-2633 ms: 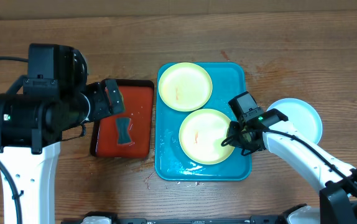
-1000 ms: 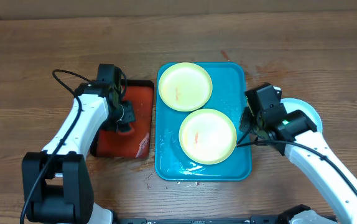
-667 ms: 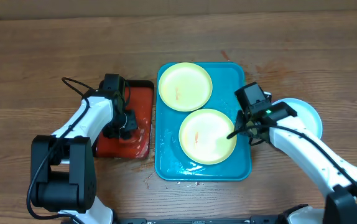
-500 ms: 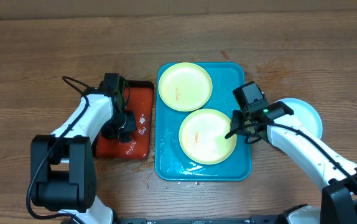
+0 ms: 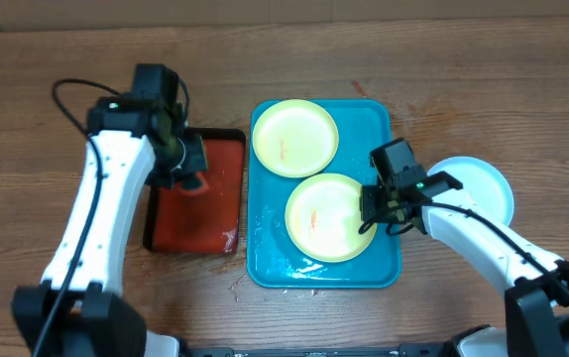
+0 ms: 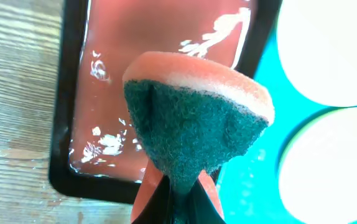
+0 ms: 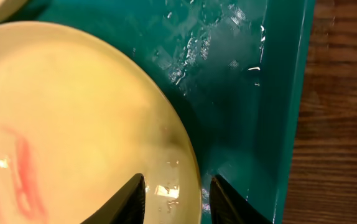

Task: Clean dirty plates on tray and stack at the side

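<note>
step: likely securing the front plate (image 7: pixel 73 124) on the tray (image 7: pixel 253 124) for scrubbing
right tool (image 7: pixel 175 193): apart, astride its rim
left tool (image 5: pixel 190 164): clamped on sponge (image 6: pixel 197 118)
next: pinch rim, bring sponge

We see a big blue-green tray (image 5: pixel 265 243). The near plate (image 5: pixel 330 217) and the far plate (image 5: pixel 294 137) are pale yellow-green, each with a little orange-red smear. The third plate (image 5: pixel 481 183) is pale blue-white. The small tray (image 5: pixel 205 208) is shiny red with a black rim. The sponge (image 6: pixel 197 124) is orange and dark green. The table (image 5: pixel 463 59) is brown with wood lines.
</note>
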`<state>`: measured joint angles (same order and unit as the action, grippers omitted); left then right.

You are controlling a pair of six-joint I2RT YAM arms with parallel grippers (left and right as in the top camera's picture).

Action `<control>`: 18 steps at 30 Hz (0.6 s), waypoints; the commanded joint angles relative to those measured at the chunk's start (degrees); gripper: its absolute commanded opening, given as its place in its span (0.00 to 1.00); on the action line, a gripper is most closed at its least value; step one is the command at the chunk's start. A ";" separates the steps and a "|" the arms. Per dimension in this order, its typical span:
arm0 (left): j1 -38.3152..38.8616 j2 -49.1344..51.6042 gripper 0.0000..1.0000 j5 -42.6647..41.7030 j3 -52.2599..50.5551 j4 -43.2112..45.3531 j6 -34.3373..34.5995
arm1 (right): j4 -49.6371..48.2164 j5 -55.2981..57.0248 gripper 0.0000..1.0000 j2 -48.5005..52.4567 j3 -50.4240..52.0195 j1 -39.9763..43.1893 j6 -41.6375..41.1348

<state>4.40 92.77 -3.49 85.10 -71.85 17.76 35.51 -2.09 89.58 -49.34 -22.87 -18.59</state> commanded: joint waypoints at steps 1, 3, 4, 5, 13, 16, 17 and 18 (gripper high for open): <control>0.68 -2.49 0.04 -1.51 1.79 -0.79 -1.09 | -2.47 0.11 0.36 0.24 2.16 0.20 -0.09; 1.62 -2.93 0.04 -2.23 1.79 -0.90 -1.18 | -4.04 1.57 0.35 0.24 3.56 0.20 -1.03; 2.27 -2.97 0.04 -2.51 1.79 -0.94 -1.27 | -4.85 2.73 0.32 0.24 4.39 0.20 -2.19; 3.04 -2.95 0.04 -2.56 1.79 -0.96 -1.25 | -5.77 2.80 0.29 0.24 5.18 0.20 -2.49; 11.54 -2.64 0.04 -2.51 1.70 3.72 0.52 | -8.48 -0.59 0.04 0.24 7.04 0.17 -4.17; 16.09 -1.46 0.04 -2.56 1.18 7.58 4.59 | -8.68 -0.57 0.04 0.24 7.04 0.17 -4.17; 17.49 -0.92 0.04 -2.56 0.96 8.57 5.84 | -8.61 -0.59 0.04 0.24 7.04 0.17 -4.15; 19.28 0.00 0.04 -2.58 0.61 9.86 7.45 | -8.44 -0.59 0.04 0.24 7.04 0.17 -4.15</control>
<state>19.20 90.80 -5.02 85.78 -64.42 19.79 27.03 -2.96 89.54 -42.72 -22.74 -22.02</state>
